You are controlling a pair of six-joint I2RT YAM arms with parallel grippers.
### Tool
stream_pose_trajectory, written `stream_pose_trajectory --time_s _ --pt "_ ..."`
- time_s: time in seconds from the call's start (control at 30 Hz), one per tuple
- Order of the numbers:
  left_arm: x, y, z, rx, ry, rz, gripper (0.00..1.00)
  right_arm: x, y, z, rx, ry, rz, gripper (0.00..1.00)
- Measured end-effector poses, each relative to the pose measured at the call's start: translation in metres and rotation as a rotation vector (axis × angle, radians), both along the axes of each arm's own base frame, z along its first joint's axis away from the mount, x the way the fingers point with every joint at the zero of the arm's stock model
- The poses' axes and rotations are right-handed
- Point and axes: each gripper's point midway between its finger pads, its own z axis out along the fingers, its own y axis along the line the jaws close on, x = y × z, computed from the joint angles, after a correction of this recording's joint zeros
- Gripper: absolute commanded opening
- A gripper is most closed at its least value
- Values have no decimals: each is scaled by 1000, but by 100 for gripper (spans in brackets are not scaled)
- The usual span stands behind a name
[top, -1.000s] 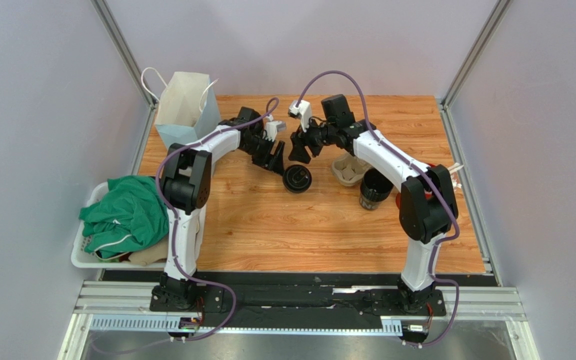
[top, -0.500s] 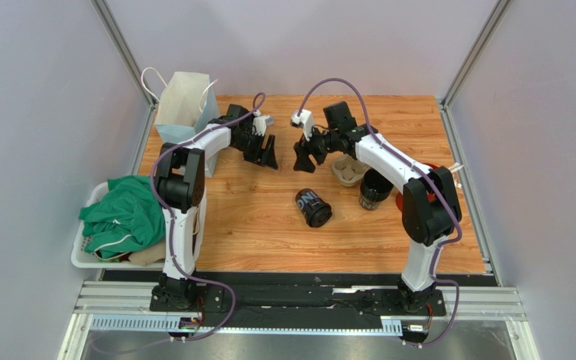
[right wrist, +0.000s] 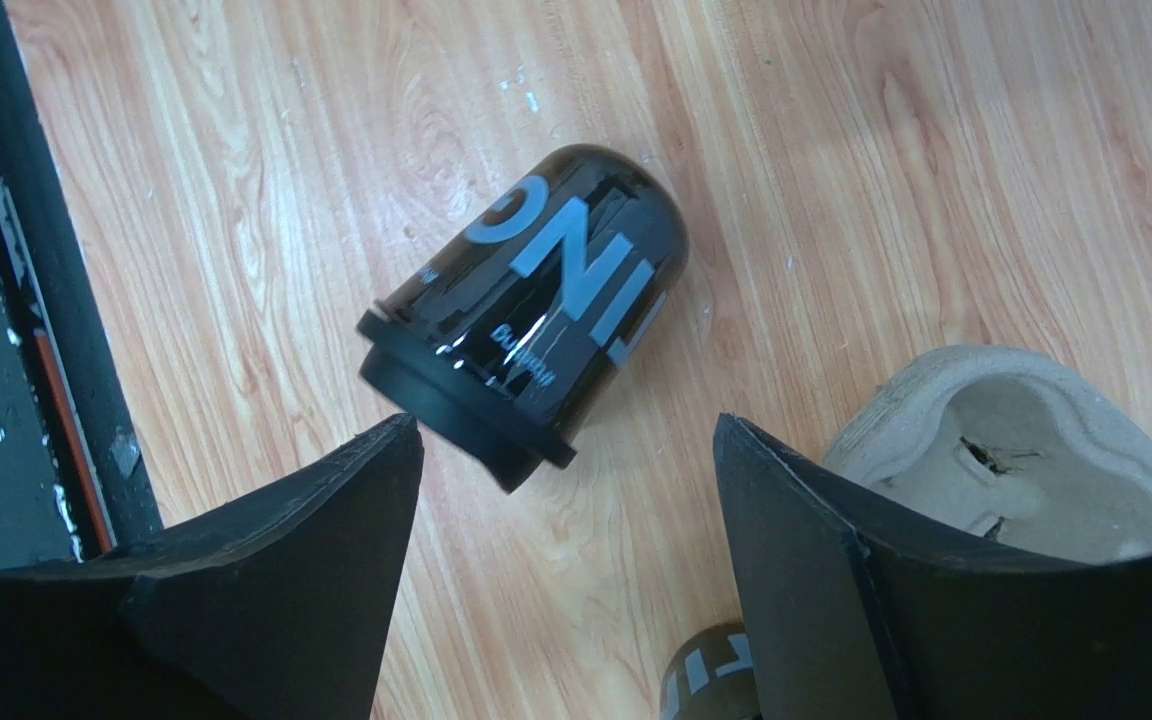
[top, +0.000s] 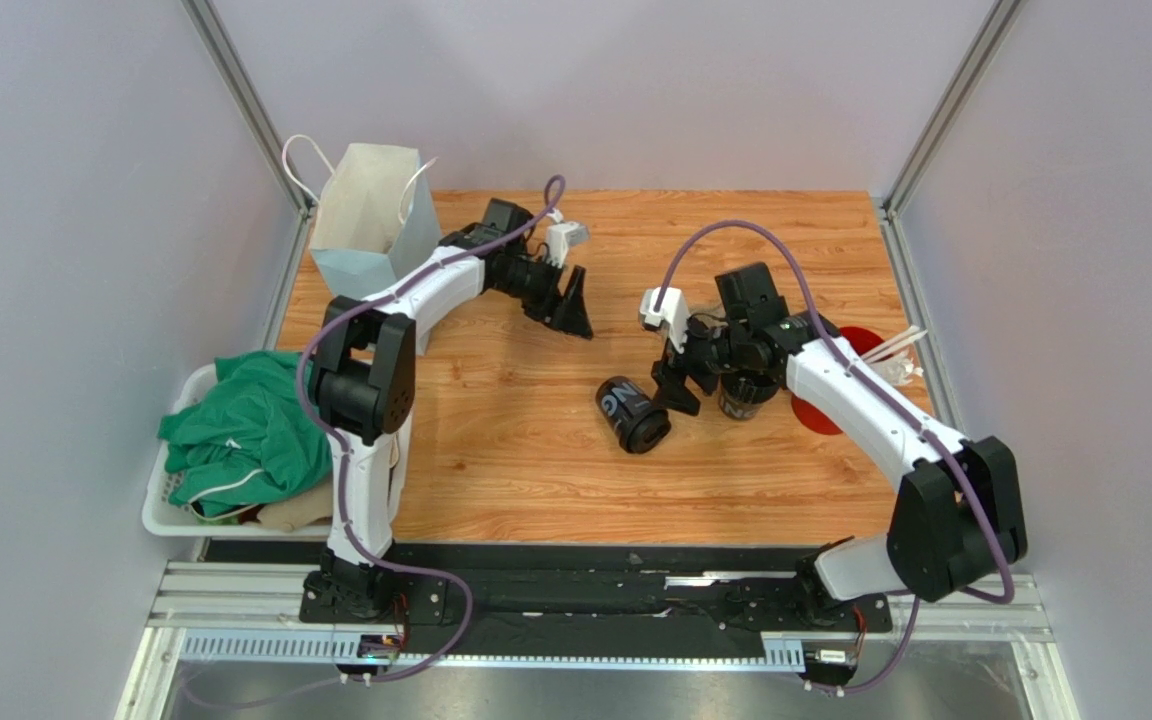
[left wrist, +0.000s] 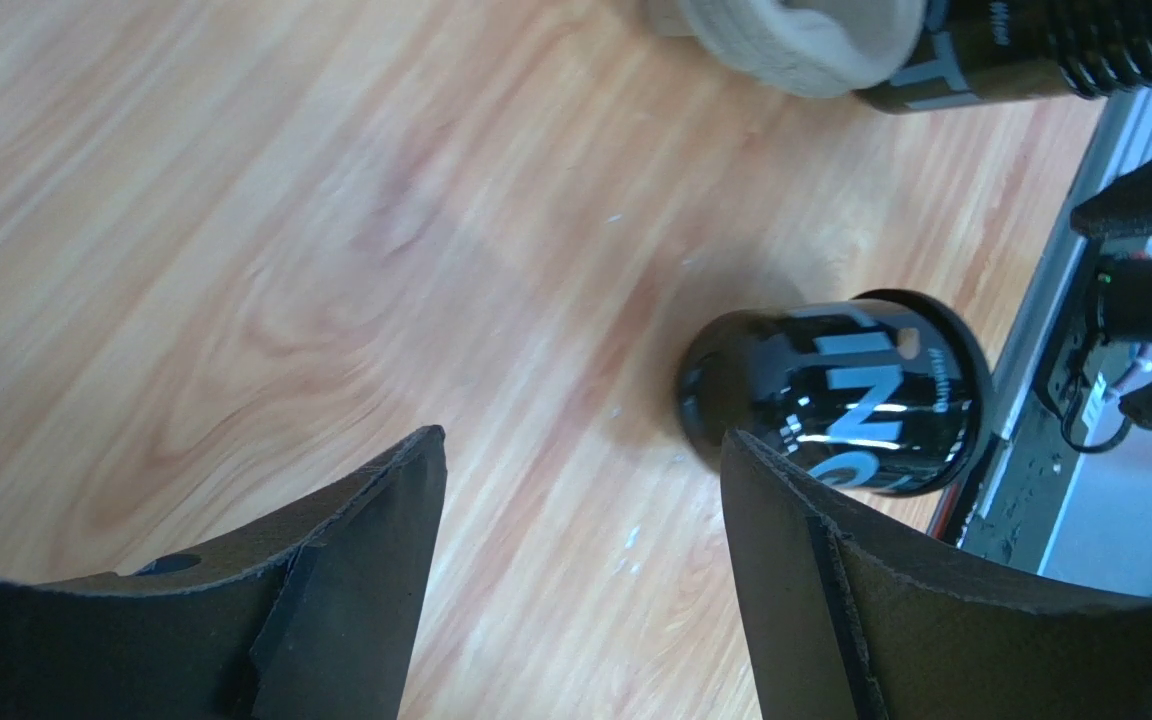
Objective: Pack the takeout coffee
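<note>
Pickup looks the step in hand: the cup point(top: 630, 414) lies on its side on the table point(top: 507, 450) below the right gripper point(top: 675, 387), jaws wide and empty, left gripper point(top: 575, 308) also open, well apart; next calls for lowering, closing on it and righting it, likely into the tray point(right wrist: 973, 365).

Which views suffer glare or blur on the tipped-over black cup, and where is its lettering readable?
Top external: even light and soft shadows; the takeout coffee is sharp but too small to read. Left wrist: white glare streaks cross its glossy side, and the left claw is dark with little surface detail. Right wrist: the lettering is crisp with mild reflections; the right claw is a dark foreground shape.
</note>
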Motion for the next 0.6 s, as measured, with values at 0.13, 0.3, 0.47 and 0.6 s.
stream_pose_trajectory --time_s 0.13,0.3,0.47,0.6 --pt "-15 -30 8 -4 -16 -69 76 -11 -6 -8 -18 -9 19 75" --pt "-18 -58 13 -16 -48 -125 76 -22 -14 -37 -68 39 31 75" --pt "-23 -59 -2 19 -19 -137 76 -22 -13 -49 -85 47 40 74" --pt "-25 -55 -12 46 -12 -139 76 -22 -9 -57 -92 52 49 73"
